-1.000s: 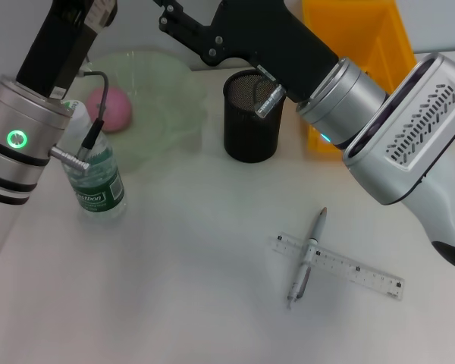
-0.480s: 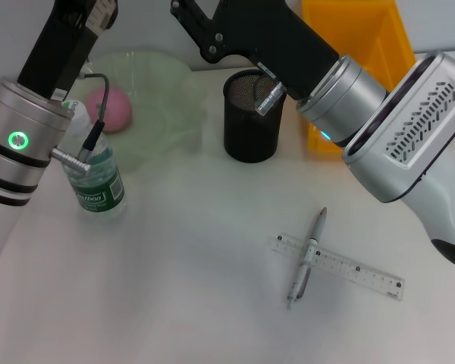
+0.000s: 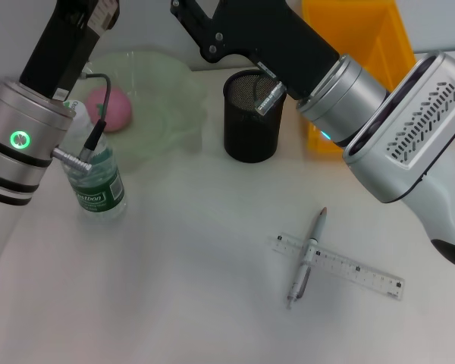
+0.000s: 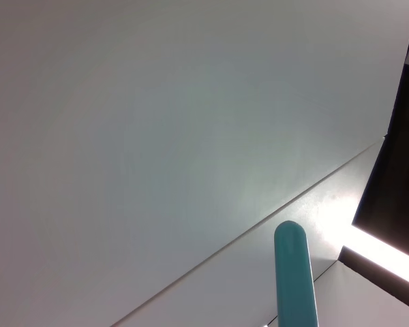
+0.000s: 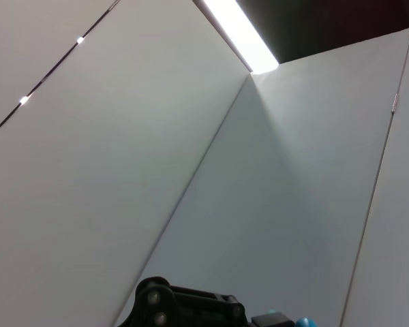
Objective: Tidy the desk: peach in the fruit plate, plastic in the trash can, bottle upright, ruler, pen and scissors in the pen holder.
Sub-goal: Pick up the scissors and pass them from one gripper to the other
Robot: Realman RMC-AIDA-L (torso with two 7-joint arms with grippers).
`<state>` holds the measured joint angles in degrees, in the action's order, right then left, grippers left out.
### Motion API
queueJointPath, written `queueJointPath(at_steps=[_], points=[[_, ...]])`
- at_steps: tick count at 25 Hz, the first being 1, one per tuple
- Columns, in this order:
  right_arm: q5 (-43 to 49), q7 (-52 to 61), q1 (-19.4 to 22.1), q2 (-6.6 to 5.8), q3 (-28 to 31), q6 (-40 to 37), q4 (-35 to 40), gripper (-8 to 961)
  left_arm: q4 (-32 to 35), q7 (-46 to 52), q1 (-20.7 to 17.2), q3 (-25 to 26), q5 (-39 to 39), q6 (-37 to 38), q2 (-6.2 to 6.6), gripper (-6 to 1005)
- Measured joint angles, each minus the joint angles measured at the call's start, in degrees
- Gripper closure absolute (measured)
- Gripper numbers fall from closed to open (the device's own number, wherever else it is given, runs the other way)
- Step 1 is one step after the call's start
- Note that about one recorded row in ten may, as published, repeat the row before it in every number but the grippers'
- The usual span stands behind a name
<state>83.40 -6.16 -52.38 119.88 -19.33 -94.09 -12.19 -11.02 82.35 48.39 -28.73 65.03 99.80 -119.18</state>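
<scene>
A pink peach (image 3: pixel 110 108) lies in the pale green fruit plate (image 3: pixel 167 91) at the back left. In front of the plate a clear bottle (image 3: pixel 97 182) with a green label stands upright, right beside my left arm (image 3: pixel 30 129). The black mesh pen holder (image 3: pixel 252 117) stands at the back centre. A grey pen (image 3: pixel 308 254) lies across a clear ruler (image 3: pixel 349 269) at the front right. Both arms reach up past the top edge. Only the black base of my right gripper (image 3: pixel 197 23) shows, above the plate and holder. Scissors and plastic are out of view.
A yellow bin (image 3: pixel 364 38) stands at the back right, behind my right arm (image 3: pixel 379 129). Both wrist views face the ceiling; the left one shows a teal tip (image 4: pixel 294 272), the right one a black linkage (image 5: pixel 184 306).
My right gripper has partly closed at the top edge. Nothing on the desk has moved.
</scene>
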Motion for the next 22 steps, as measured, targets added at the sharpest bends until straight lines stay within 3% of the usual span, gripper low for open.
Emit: queueJointPath(at_steps=[22], points=[[-0.3,0.0,0.0,0.0,0.0,0.0,0.1,658,-0.3,-0.4,0.2,0.1,0.0,-0.1,0.0,757]])
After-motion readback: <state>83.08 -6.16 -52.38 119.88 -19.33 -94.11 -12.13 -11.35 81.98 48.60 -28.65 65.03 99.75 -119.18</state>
